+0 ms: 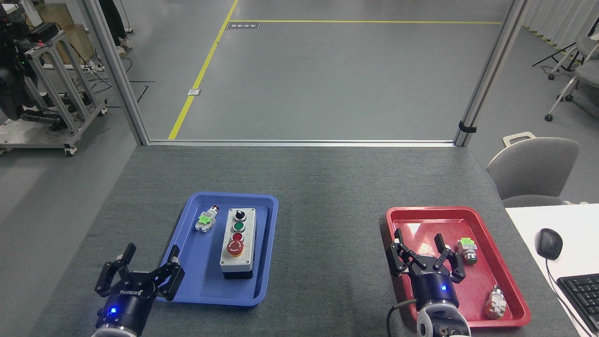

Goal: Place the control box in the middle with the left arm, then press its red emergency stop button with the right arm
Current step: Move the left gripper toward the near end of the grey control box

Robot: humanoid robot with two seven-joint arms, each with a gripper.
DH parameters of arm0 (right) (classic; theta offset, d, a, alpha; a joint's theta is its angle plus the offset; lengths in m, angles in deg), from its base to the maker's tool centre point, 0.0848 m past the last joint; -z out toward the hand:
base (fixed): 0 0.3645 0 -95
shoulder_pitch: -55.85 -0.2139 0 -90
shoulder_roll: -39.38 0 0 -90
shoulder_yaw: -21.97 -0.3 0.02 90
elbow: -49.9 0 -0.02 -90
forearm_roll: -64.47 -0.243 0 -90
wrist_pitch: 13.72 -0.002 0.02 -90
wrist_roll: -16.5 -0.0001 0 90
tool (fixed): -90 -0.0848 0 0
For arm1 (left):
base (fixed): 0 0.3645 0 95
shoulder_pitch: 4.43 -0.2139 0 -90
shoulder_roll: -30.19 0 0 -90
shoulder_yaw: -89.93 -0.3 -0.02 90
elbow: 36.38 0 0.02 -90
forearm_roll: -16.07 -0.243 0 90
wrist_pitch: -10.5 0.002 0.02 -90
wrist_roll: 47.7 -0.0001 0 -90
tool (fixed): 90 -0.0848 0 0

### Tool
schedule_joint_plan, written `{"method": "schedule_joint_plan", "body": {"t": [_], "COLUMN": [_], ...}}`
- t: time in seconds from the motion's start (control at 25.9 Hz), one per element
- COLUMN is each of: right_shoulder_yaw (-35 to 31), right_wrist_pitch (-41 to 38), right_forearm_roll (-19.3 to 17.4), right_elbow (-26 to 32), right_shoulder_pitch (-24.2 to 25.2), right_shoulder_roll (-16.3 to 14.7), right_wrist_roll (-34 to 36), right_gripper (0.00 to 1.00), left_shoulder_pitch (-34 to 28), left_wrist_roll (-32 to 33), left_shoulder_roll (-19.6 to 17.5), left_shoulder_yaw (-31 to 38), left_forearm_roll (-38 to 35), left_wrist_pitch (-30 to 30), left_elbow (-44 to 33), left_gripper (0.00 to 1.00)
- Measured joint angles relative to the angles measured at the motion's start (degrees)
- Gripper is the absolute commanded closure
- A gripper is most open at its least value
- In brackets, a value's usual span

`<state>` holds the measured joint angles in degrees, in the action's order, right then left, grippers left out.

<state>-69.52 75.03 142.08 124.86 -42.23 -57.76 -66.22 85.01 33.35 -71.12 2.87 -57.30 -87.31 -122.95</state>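
Starting at the far left: a metal cart [51, 89] on wheels, out on the floor past the tabletop [327, 178]. Nearer, low in the corner, the left hand [140, 269], black with a blue light, fingers spread wide, holding nothing. Hanging just beside the near left corner of the blue tray [196, 290].

Lying flat on the grey tabletop, that blue tray, with two things inside. At the back left, a small loose button part [206, 219] with a green tag. Just to its right, the control box [238, 243], long and light grey with a black base, face up. Along the face from far to near: a black knob [239, 214], a green button [238, 226], a small red button [237, 237], then the red emergency stop button [235, 247], the biggest, with a yellow ring under it. Box and left hand apart, not touching.

Bare tabletop in the middle.

Further right, a red tray [468, 213]. Over its near left part, the right hand [423, 257], black with a blue light too, fingers wide apart, empty. Inside the tray, to the right of the hand, a small part with a green tag [467, 250], and near the front right corner one more small part [496, 303].

At the far right, a grey chair [533, 168], a white desk [529, 220] with a black mouse [549, 243] and the edge of a keyboard [580, 295].
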Motion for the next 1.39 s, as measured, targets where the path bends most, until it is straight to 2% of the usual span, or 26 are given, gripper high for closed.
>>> {"method": "schedule_joint_plan", "body": {"t": [0.35, 0.66, 0.81, 0.93, 1.08, 1.28, 1.39], "right_shoulder_yaw": [0.00, 0.00, -0.01, -0.01, -0.01, 0.00, -0.01], "right_wrist_pitch": [-0.17, -0.25, -0.25, -0.20, -0.17, -0.08, -0.07], "right_forearm_roll": [0.00, 0.00, 0.00, 0.00, 0.00, 0.00, 0.00], "right_elbow": [0.04, 0.09, 0.05, 0.04, 0.06, 0.07, 0.07], "right_shoulder_pitch": [0.00, 0.04, 0.02, 0.00, 0.00, 0.01, 0.03], "right_shoulder_roll": [-0.04, -0.14, -0.12, -0.07, 0.00, 0.02, 0.05], "right_wrist_roll": [-0.10, -0.17, -0.02, 0.01, 0.09, 0.11, 0.12], "right_gripper": [0.00, 0.00, 0.00, 0.00, 0.00, 0.00, 0.00], "left_shoulder_pitch": [-0.19, -1.08, -2.88, -3.53, -3.66, -2.31, -0.88], "left_wrist_roll": [-1.63, -1.66, -1.66, -1.66, -1.48, -1.07, -0.57], "left_shoulder_roll": [0.08, 0.03, 0.46, 1.38, 4.43, 9.50, 11.11], "left_shoulder_yaw": [0.95, 1.17, -0.80, -4.43, -8.49, -9.85, -10.07], "left_forearm_roll": [0.61, 7.66, 7.84, 3.64, -5.80, -17.35, -21.04], "left_wrist_pitch": [1.05, 0.04, -0.60, -0.26, 0.83, 1.72, 3.21], "left_elbow": [-3.09, -6.49, -7.65, -7.50, -4.98, 2.54, 6.29], "left_gripper": [0.01, 0.01, 0.01, 0.01, 0.01, 0.01, 0.01]}}
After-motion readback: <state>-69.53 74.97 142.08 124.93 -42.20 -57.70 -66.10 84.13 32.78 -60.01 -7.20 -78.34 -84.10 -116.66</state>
